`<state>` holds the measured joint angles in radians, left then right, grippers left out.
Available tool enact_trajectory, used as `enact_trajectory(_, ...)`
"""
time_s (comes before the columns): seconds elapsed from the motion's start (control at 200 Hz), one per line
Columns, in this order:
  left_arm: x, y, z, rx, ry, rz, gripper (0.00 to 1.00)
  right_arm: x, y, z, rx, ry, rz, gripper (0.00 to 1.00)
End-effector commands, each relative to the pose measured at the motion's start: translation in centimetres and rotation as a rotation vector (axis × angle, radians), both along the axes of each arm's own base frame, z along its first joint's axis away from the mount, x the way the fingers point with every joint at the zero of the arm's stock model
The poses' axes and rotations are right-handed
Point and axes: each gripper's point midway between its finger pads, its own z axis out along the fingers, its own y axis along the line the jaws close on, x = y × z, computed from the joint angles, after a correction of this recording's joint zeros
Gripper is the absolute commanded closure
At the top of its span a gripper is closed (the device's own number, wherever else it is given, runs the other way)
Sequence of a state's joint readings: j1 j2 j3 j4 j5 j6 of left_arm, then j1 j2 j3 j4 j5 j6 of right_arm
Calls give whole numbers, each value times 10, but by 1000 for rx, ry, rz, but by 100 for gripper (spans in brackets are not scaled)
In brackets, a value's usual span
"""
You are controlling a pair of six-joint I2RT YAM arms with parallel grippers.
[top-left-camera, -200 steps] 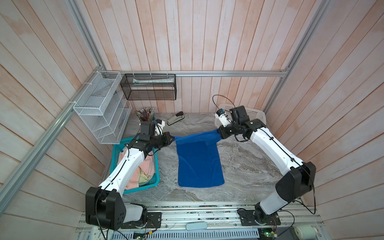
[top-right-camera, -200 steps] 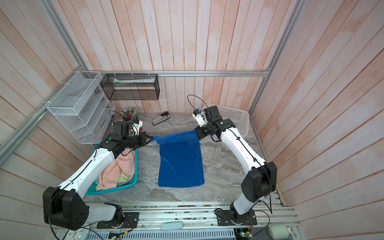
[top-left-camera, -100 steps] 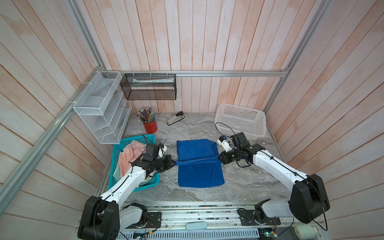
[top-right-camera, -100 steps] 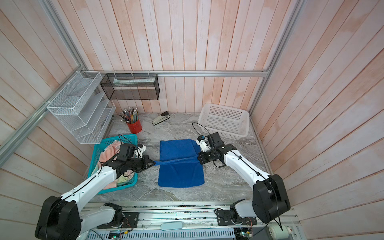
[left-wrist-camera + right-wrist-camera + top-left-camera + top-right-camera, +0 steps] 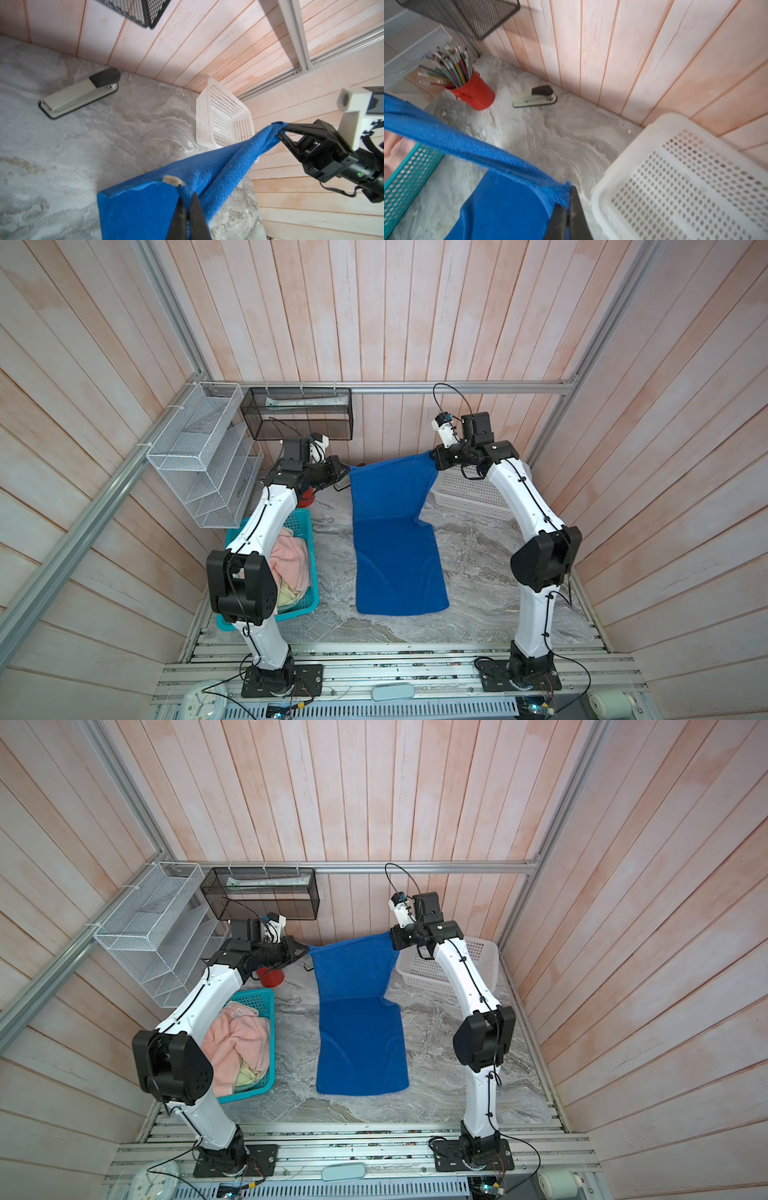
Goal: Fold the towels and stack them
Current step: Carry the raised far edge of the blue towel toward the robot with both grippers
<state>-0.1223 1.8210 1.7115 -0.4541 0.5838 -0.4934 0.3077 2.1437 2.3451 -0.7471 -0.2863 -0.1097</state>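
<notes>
Pinching one blue towel's (image 5: 395, 556) two corners: left gripper (image 5: 186, 199), right gripper (image 5: 280, 131)

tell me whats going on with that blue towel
The left gripper and right gripper are each shut on a far corner of the blue towel, holding that end up off the table while its near half lies flat. A pink towel and a yellow towel sit bunched in the teal basket.

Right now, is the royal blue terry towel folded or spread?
Spread: royal blue terry towel lies open, near half flat, far edge lifted.
</notes>
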Motion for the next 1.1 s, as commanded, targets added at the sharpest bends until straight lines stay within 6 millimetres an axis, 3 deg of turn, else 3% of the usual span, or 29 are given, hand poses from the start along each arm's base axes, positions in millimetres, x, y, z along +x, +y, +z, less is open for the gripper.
enact_trajectory(0.0,16,29,-8,45,28,62,100,32,-65,-5,-173,-21,-165,100)
enact_trajectory(0.175,24,30,-6,35,24,64,100,37,-67,8,-163,-82,-136,100)
enact_trajectory(0.325,7,30,-16,27,43,62,100,16,-68,-5,-187,-36,-91,100)
enact_trajectory(0.41,-13,27,-28,12,70,53,100,-3,-70,-27,-197,35,-76,100)
enact_trajectory(0.6,-88,16,-70,14,181,22,100,-69,-79,-68,-214,174,-127,100)
enact_trajectory(0.67,-124,13,-91,10,238,21,100,-111,-79,-98,-198,231,-166,100)
enact_trajectory(0.775,-178,7,-139,-27,351,21,100,-180,-70,-153,-88,367,-162,100)
enact_trajectory(0.91,-226,2,-193,-55,475,28,100,-252,-59,-220,-62,514,-132,100)
enact_trajectory(0.99,-244,-2,-213,-63,516,20,100,-272,-56,-241,-54,580,-123,100)
enact_trajectory(1.095,-253,-3,-230,-63,555,19,100,-279,-50,-248,-24,604,-114,100)
